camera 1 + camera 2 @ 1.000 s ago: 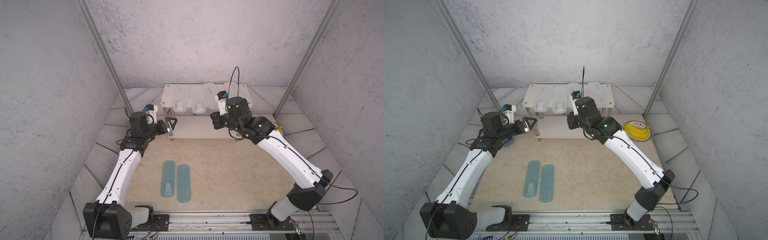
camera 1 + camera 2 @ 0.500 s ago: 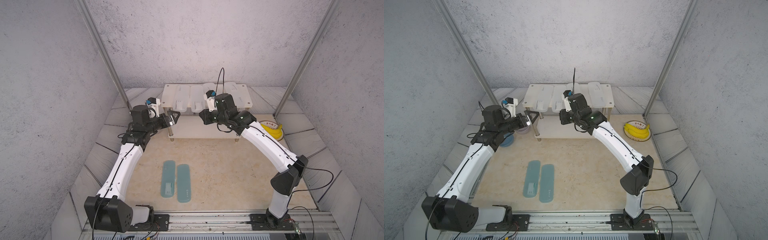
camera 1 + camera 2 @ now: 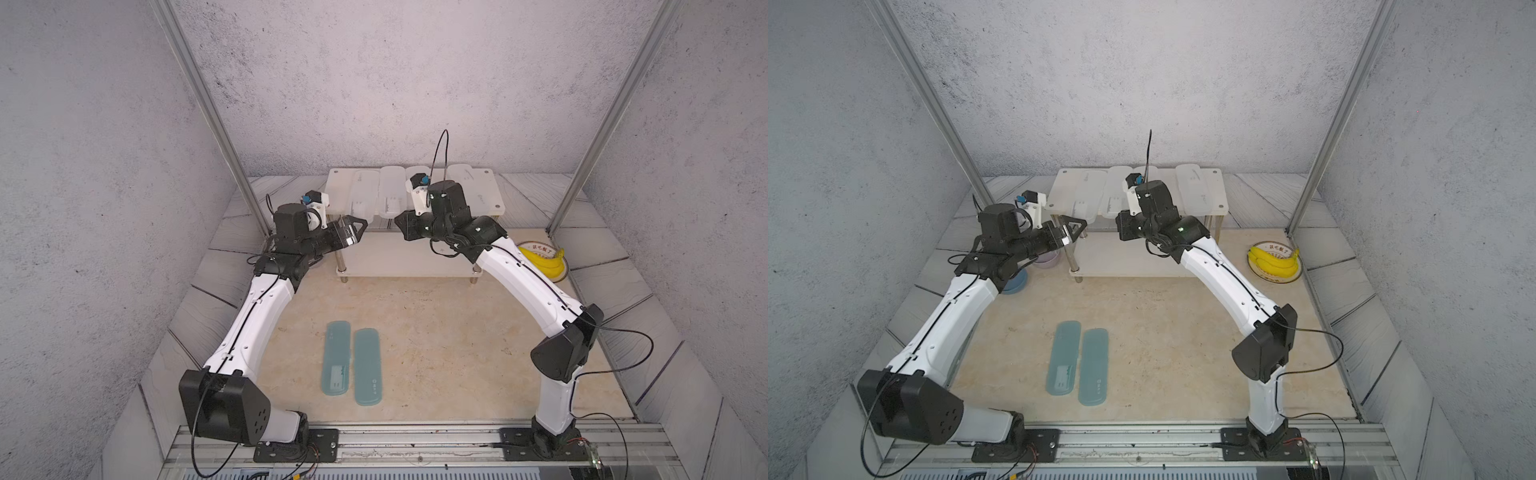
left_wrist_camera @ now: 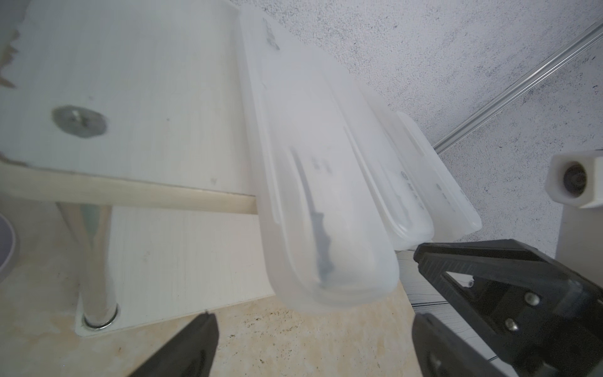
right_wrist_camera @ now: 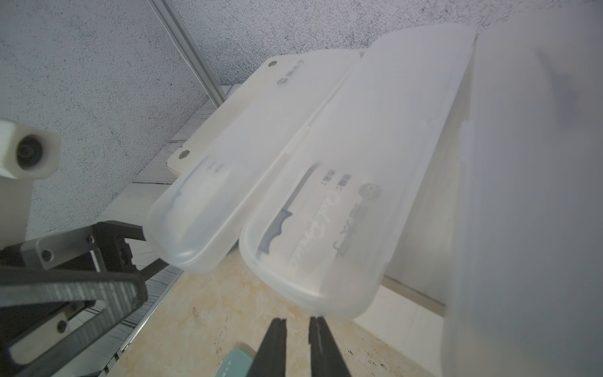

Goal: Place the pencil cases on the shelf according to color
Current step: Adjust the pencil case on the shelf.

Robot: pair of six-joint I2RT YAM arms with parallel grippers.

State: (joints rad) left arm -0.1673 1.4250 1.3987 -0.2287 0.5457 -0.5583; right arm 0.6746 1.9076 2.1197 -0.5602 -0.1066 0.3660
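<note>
Several frosted white pencil cases (image 3: pixel 390 195) lie side by side on the shelf's top board (image 3: pixel 338 195), their ends overhanging its front edge. Two teal pencil cases (image 3: pixel 336 357) (image 3: pixel 1094 365) lie on the table in front. My left gripper (image 3: pixel 353 228) hangs open just before the leftmost white case (image 4: pixel 326 196), nothing between its fingers (image 4: pixel 202 329). My right gripper (image 3: pixel 399 222) is shut and empty, its tips (image 5: pixel 297 321) right at the overhanging end of a middle white case (image 5: pixel 326 212). The right arm hides part of another white case.
A plate of bananas (image 3: pixel 544 259) sits right of the shelf. A blue bowl (image 3: pixel 1013 284) and a lilac bowl (image 3: pixel 1046 262) stand left of it under my left arm. The shelf's lower board (image 3: pixel 399 257) carries nothing. Metal posts flank the back corners.
My right gripper has moved left along the shelf front to the middle cases, its elbow swinging inward. My left gripper has risen and edged closer to the leftmost case.
</note>
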